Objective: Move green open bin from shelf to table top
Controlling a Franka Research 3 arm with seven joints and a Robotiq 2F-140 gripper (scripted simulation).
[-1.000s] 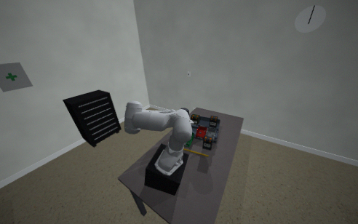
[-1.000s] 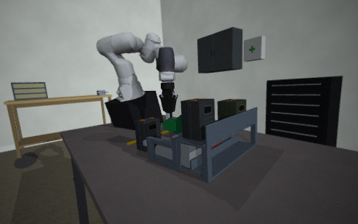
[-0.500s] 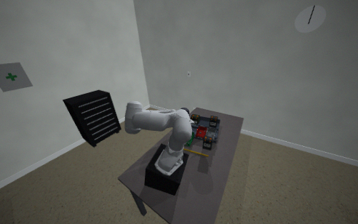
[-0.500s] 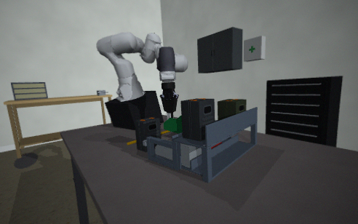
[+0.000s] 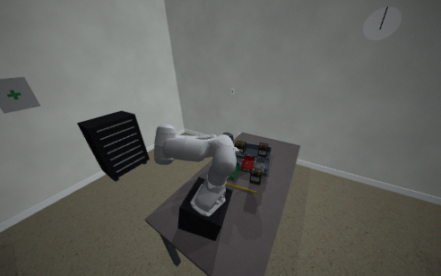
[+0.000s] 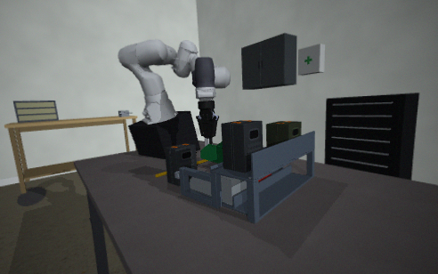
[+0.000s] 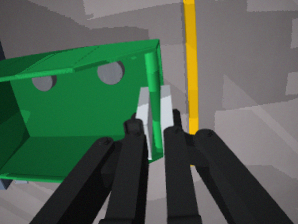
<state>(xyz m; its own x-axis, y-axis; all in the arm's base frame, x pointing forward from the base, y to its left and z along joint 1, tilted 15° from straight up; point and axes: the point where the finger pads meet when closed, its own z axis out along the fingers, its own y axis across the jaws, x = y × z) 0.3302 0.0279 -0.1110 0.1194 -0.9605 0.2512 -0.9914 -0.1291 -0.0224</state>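
The hand was closed on the right wall of the green bin, one black finger inside that wall and the other outside it, pinching its thin edge. The bin spread to the left of the hand: a bright green open box with a smooth floor, thin upright walls and two round grey parts lying inside near its far wall. The pale fingertips lay against the gripped wall, one on each side. Whether the bin's base touched the desk could not be told.

In the exterior view the bin hung directly under the hand, which pointed straight down. Just beside it, on the camera's side, stood the grey shelf with dark boxes on top. Beyond the hand in the wrist view a yellow strip ran along the desk. From above, a red bin sat in the shelf just to the right of the green one.
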